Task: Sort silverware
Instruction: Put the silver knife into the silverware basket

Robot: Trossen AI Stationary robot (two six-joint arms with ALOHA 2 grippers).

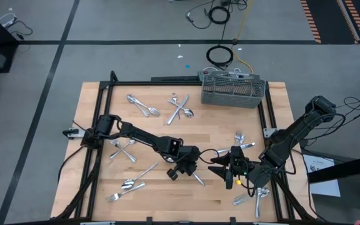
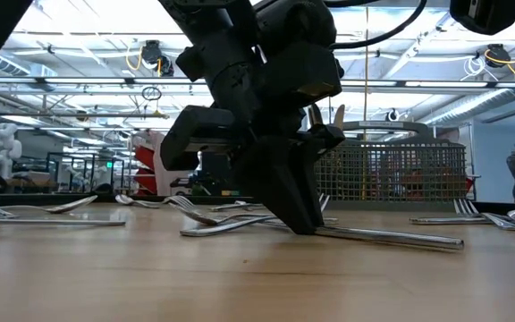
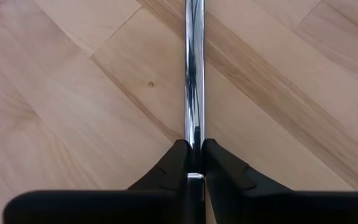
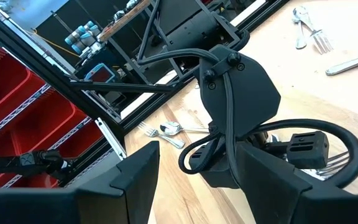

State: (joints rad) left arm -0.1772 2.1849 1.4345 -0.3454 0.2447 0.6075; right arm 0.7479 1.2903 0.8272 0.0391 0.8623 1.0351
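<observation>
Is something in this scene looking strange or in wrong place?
Nothing stands out. The silverware lies loose on the table, unsorted, beside the caddy. The left gripper pinches one piece flat on the wood.

Shiny silver silverware (image 1: 144,107); pale wood table (image 1: 230,119); grey mesh caddy (image 1: 232,90); black end effector fingers (image 3: 173,171).

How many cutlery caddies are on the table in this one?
1. The grey mesh cutlery caddy stands at the light wooden table's far edge, right of centre. No second one shows, and none seems hidden.
</observation>
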